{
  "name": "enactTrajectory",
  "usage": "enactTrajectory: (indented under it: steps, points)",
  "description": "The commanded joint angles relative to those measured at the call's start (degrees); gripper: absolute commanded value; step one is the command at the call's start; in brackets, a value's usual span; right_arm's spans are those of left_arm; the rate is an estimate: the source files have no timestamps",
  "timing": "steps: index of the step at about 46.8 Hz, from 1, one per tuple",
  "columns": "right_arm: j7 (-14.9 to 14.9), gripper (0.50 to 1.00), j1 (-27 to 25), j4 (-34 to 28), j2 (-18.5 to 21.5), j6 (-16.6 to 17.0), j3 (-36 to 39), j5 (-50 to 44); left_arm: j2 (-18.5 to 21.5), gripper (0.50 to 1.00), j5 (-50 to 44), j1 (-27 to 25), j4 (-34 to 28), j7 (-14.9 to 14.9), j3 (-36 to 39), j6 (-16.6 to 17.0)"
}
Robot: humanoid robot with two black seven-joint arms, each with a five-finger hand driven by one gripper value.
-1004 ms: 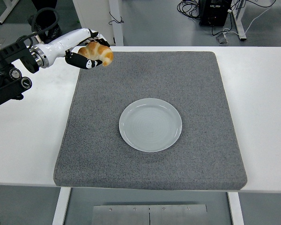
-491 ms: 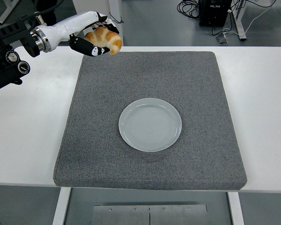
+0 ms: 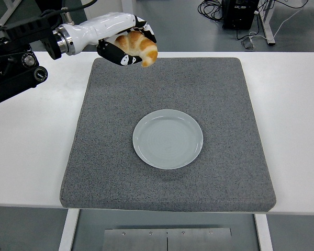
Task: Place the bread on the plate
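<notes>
The left hand (image 3: 126,46) is up in the air with its fingers wrapped around the bread (image 3: 140,46). The bread is a golden, curved roll. It pokes out of the hand on the side away from the arm. The hand has a good hold, with dark fingers under the bread and the white back of the hand on top.

Below the hand is the far edge of a gray mat (image 3: 220,89) that lies on the white table (image 3: 31,141). The plate (image 3: 168,138) is lower down from the hand, toward the near side of the table and a bit to the side away from the arm. It sits in the middle of the mat. Nothing is on the plate. The hand and the plate are well apart.

So the first part looks done: the bread is picked up. What is left is to carry it over the plate, bring it down, and let go. The right hand is not in the picture.
</notes>
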Motion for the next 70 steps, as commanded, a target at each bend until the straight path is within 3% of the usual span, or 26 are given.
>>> enactTrajectory:
  steps: [1,32,42,70]
  points:
    - [0.07,1.000,0.00,0.00,0.00,0.00,0.00,0.00,-1.27,0.500,1.33,-0.02,0.01,0.24,0.01,0.00]
    - [-0.02,1.000,0.00,0.00,0.00,0.00,0.00,0.00,-11.46,0.500,3.70,0.68,0.01,0.33,4.67,0.17]
    - [0.07,1.000,0.00,0.00,0.00,0.00,0.00,0.00,-12.70,0.500,5.11,1.47,-0.08,0.07,7.92,0.44]
    - [0.07,1.000,0.00,0.00,0.00,0.00,0.00,0.00,-13.49,0.500,9.94,8.59,0.10,-0.11,8.19,1.93]
